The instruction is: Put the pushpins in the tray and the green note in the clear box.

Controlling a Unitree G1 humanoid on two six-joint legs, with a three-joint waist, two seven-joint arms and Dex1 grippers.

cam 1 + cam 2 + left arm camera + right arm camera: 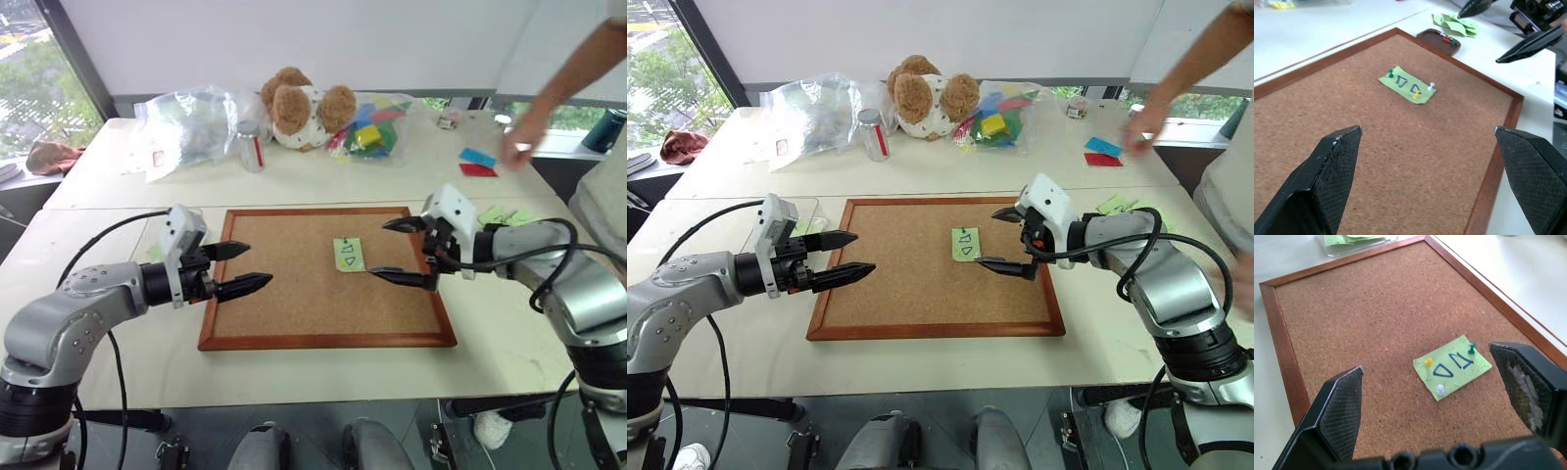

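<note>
Pushpins: three tiny pins, green (1471, 349), yellow (1428, 362), white (1440, 389), are pinning one light green square sticky note (1454, 366) on the wood-framed corkboard (294, 294).
Grippers: left gripper (247, 267) and right gripper (392, 250) are hovering spread wide, empty.
Around: small dark reddish-brown tray (1439, 38) is sitting just beside the board.

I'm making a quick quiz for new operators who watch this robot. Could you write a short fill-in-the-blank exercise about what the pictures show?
1. The green note is pinned to the ____.
2. The number of pushpins holding the note is ____.
3. The drawings on the note are two small ____.
4. The left gripper and right gripper both have their fingers ____.

Missing words: corkboard; three; triangles; open
</note>
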